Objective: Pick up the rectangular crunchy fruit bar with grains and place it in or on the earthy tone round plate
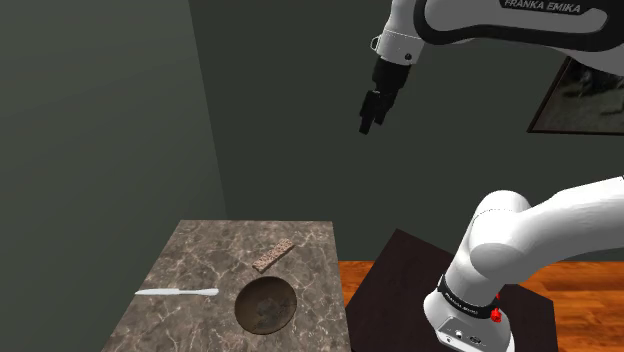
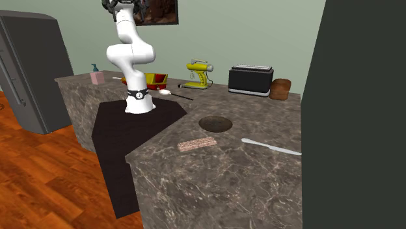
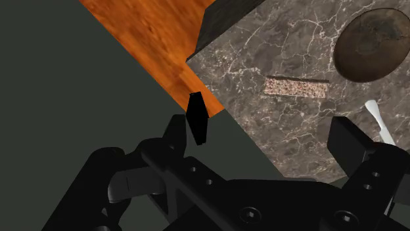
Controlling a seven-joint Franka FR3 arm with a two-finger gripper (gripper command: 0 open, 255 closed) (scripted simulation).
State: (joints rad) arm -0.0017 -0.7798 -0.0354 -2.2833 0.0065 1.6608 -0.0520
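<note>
A speckled pinkish-brown rectangular bar (image 1: 272, 255) lies flat on the marble counter (image 1: 190, 260), just beyond a dark brown round plate (image 1: 267, 304). In the second exterior view the bar (image 2: 197, 144) sits near the counter's front edge and the plate (image 2: 215, 123) lies a short way behind it. My black gripper (image 1: 371, 110) hangs high above the counter, off to the shoulder view's right of both, open and holding nothing. In the wrist view the gripper (image 3: 276, 131) has its fingers apart, with the bar (image 3: 297, 87) and plate (image 3: 371, 44) far below.
A white knife (image 1: 177, 292) lies on the counter beside the plate. On the far counter stand a black toaster (image 2: 250, 79), a yellow mixer (image 2: 200, 73), a red bowl (image 2: 155, 80) and a bread loaf (image 2: 280, 89). A dark wall (image 2: 358, 97) borders the counter. The floor (image 3: 151, 39) is wood.
</note>
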